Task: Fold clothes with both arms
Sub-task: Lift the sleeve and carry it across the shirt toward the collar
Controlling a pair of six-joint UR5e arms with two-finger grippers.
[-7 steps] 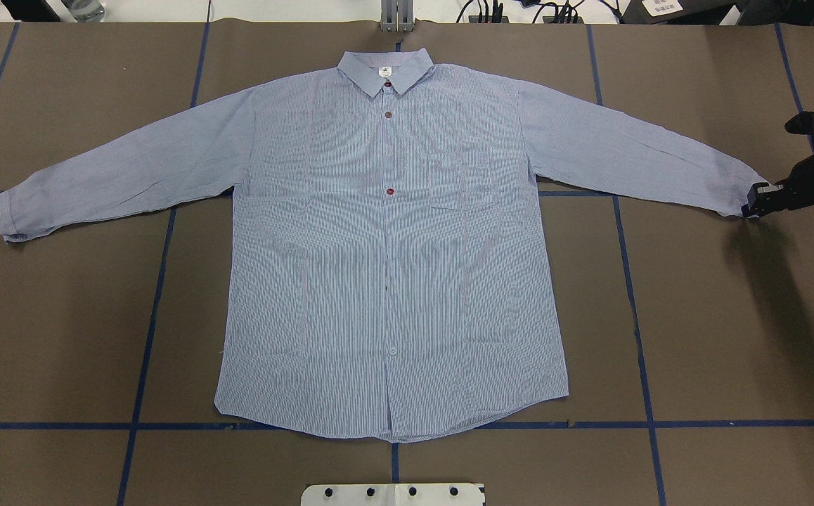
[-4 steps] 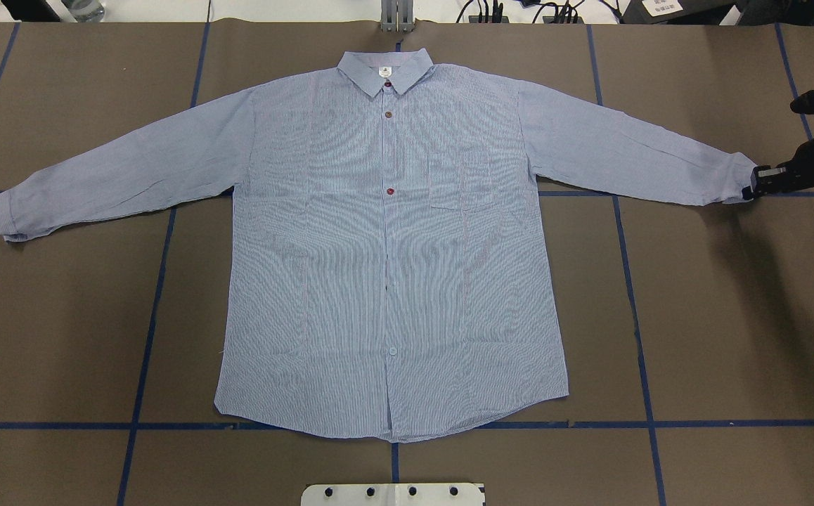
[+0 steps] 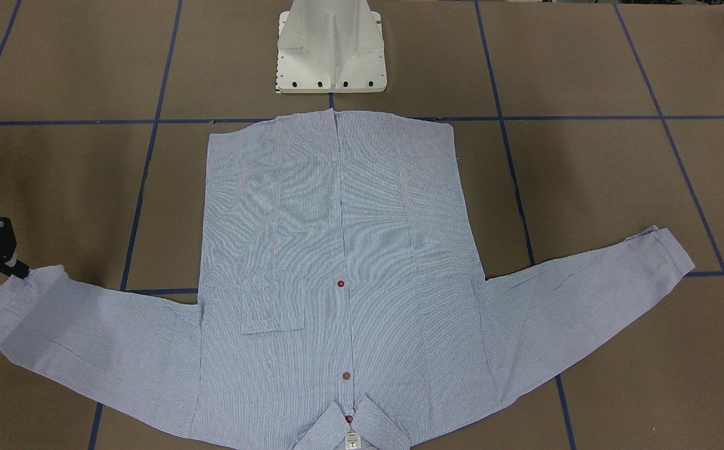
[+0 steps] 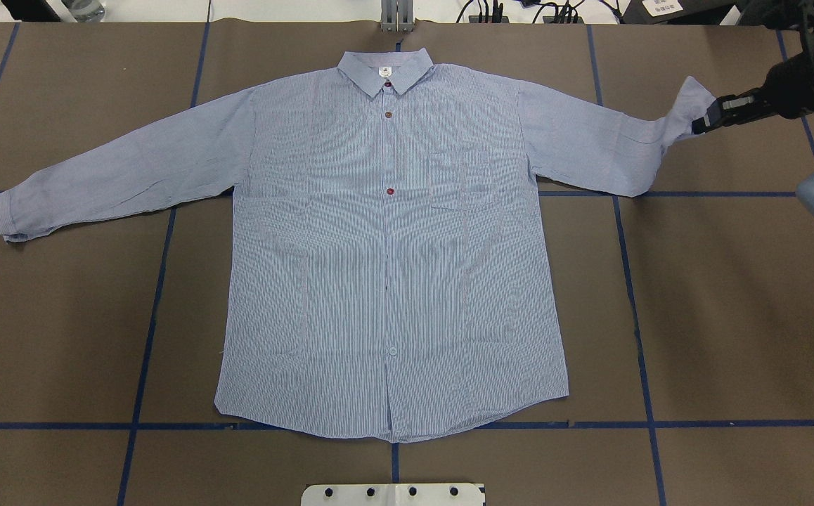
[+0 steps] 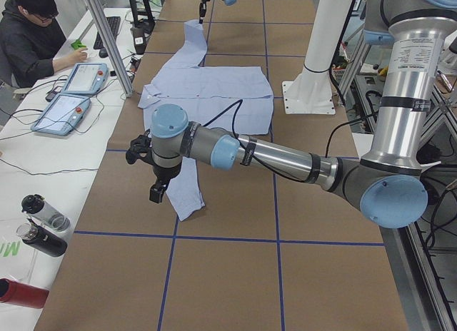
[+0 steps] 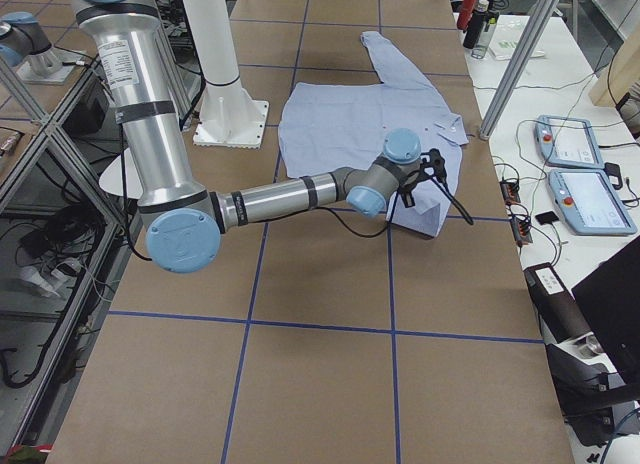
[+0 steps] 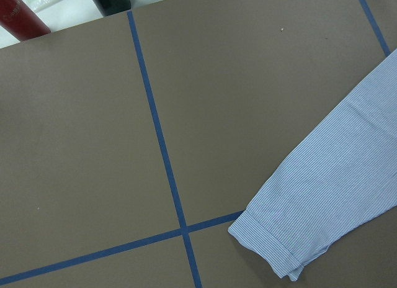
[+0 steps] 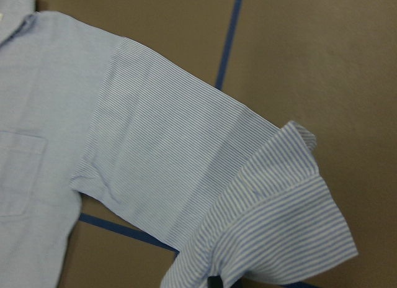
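Observation:
The light blue striped shirt [image 4: 386,246] lies flat and buttoned on the brown table, collar at the far edge. My right gripper [image 4: 702,121] is shut on the right sleeve's cuff [image 4: 688,98] and holds it lifted off the table, with the sleeve bent upward. In the front-facing view that gripper [image 3: 9,265] is at the left edge. The cuff [image 8: 279,226] fills the right wrist view's foreground. The left sleeve's cuff [image 7: 279,238] lies flat. My left gripper [image 5: 158,193] hovers over it; I cannot tell whether it is open or shut.
The white pedestal base [image 3: 331,50] stands at the shirt's hem side. Blue tape lines [image 4: 632,281] grid the table. A person [image 5: 32,31] sits at a side bench with teach pendants [image 5: 71,95]. Bottles [image 5: 43,227] lie beyond the table's left end.
My right gripper has lifted the right cuff and carried it away from the robot and inward, so the sleeve's outer half now rises off the table. The rest of the shirt is unmoved.

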